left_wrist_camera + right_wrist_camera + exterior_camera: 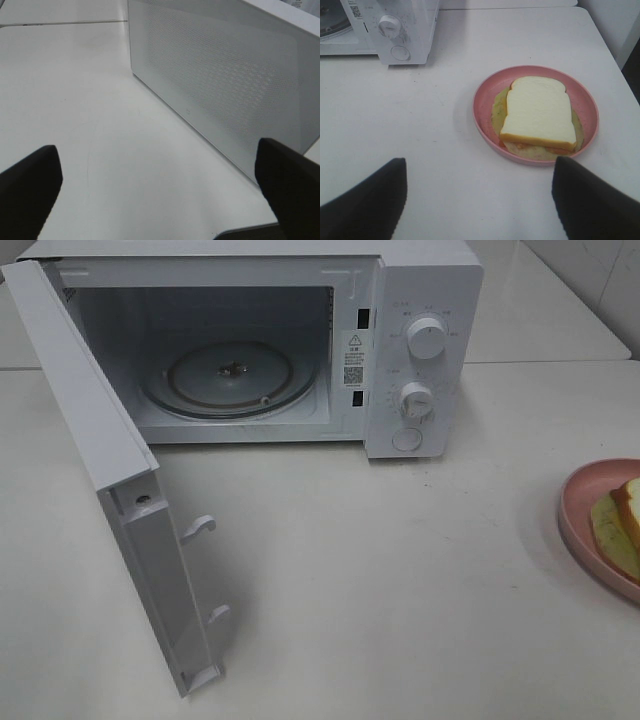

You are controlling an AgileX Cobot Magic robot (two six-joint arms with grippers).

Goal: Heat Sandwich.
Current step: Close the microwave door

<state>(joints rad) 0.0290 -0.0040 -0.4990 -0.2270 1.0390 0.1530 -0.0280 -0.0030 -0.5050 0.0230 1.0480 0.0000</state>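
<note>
The sandwich (pixel 538 116) lies on a pink plate (pixel 485 97) on the white worktop (pixel 400 570), off to the right of the microwave (pixel 420 340) and well apart from it. The right gripper (pixel 479 200) hangs near the plate with its jaws wide and nothing in them. The left gripper (pixel 160 195) is out by the open microwave door (pixel 120 490), jaws wide too, and empty. Here is what could go wrong, I think. The bread looks soft, so a hard squeeze could squash it or push the filling out the sides. If the jaws grab only the top slice, the sandwich could come apart. The plate has a low rim, so a poor grip on it could tip it and let the sandwich slide off. The plate is cut off by the picture's right edge in the high view, so part of it is hidden there. The door stands far out and could get knocked. Counting: one sandwich, one plate, one microwave, one door, one glass tray (pixel 228 375) inside, two round knobs and one button below them on the front, and two grippers.
</note>
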